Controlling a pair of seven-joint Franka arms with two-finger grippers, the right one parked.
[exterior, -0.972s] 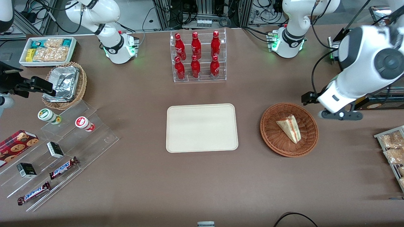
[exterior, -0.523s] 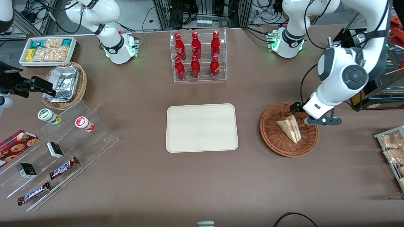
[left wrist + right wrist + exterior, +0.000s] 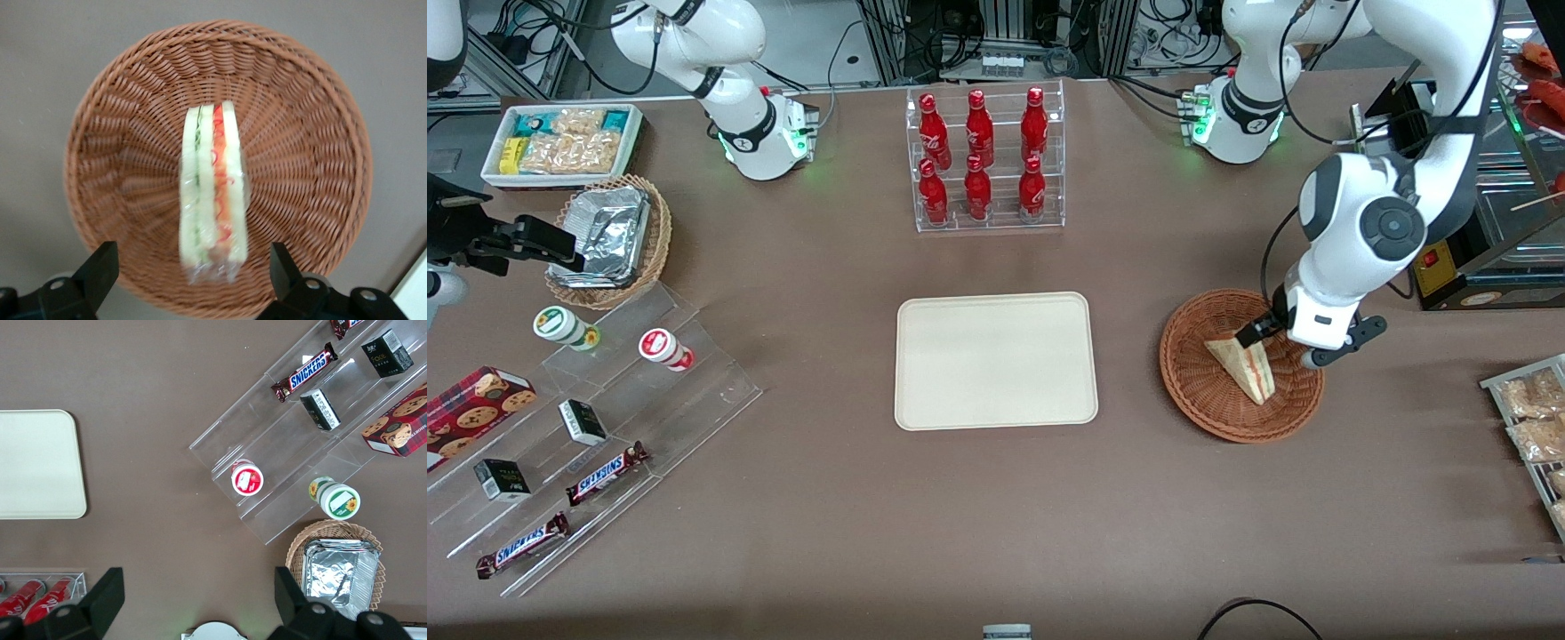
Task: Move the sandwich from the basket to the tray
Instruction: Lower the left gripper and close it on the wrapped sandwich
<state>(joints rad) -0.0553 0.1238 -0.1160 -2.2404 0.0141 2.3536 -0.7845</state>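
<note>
**Left gripper hovering over the sandwich in the wicker basket**

Two chocolate bars (image 3: 607,473) reading "SNICKERS" in white and blue on brown wrappers are lying on the clear acrylic stepped shelf (image 3: 596,418) at the lower left of the front view, alongside small dark boxes whose print is too small to read. A red carton with chocolate-chip cookies pictured on it (image 3: 476,402) is sitting at the shelf's edge. At the upper centre, six glossy red bottles (image 3: 978,156) with white script — illegible here — are standing in a clear two-tier rack.

The sandwich (image 3: 1245,362) is lying in the basket (image 3: 1200,391), a round, shallow, reddish-brown woven bowl at the right of the front view. In the wrist view the sandwich (image 3: 212,190) is showing its cut edge: pale bread with green and red filling layers, wrapped in clear film. The gripper (image 3: 1283,342) is hanging well above the basket, its black fingers (image 3: 99,270) spread wide apart.

The tray (image 3: 996,360), smooth, cream-white and rectangular with rounded corners, is resting on the brown desk (image 3: 996,516) at the frame's centre, well apart from the basket.
</note>
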